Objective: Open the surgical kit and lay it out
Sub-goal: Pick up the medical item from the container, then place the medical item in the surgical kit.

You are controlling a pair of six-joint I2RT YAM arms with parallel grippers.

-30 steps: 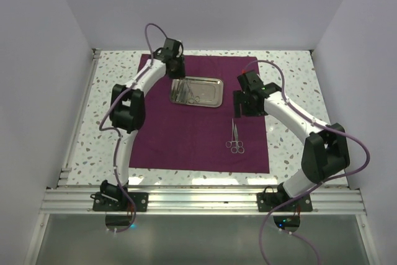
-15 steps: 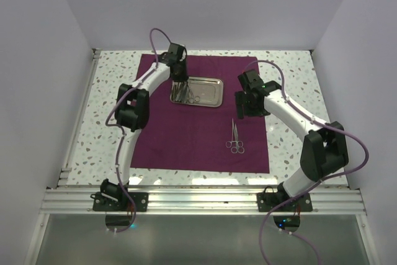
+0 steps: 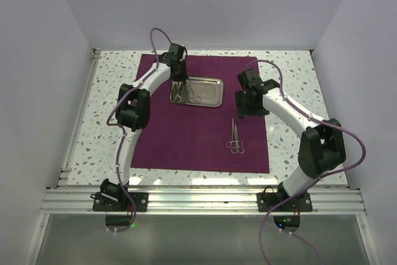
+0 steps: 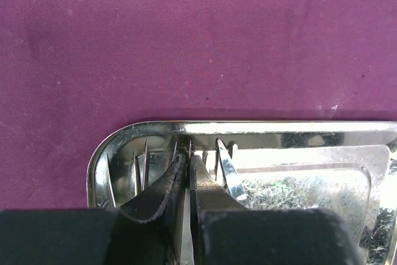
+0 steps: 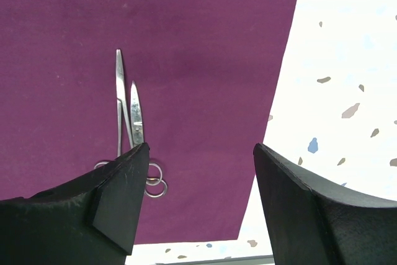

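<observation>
The maroon cloth (image 3: 198, 134) lies spread flat on the table. The steel tray (image 3: 211, 96) sits on its far half and holds thin silver instruments (image 3: 186, 93). My left gripper (image 3: 178, 82) is down in the tray's left end. In the left wrist view the left gripper (image 4: 188, 156) is shut on a thin silver instrument, with a scissor blade (image 4: 224, 164) beside it and the tray rim (image 4: 279, 127) just ahead. Scissors and forceps (image 3: 234, 138) lie side by side on the cloth. My right gripper (image 3: 245, 113) hovers open above them; its view shows the right gripper (image 5: 201, 147), the scissors (image 5: 135, 113) and the cloth (image 5: 205, 48).
The speckled white tabletop (image 3: 291, 85) borders the cloth on all sides and shows in the right wrist view (image 5: 347, 60). White walls enclose the left, back and right. An aluminium rail (image 3: 205, 200) runs along the near edge by the arm bases.
My left gripper has moved a little lower into the left end of the tray and closed there. The right arm has barely shifted.
</observation>
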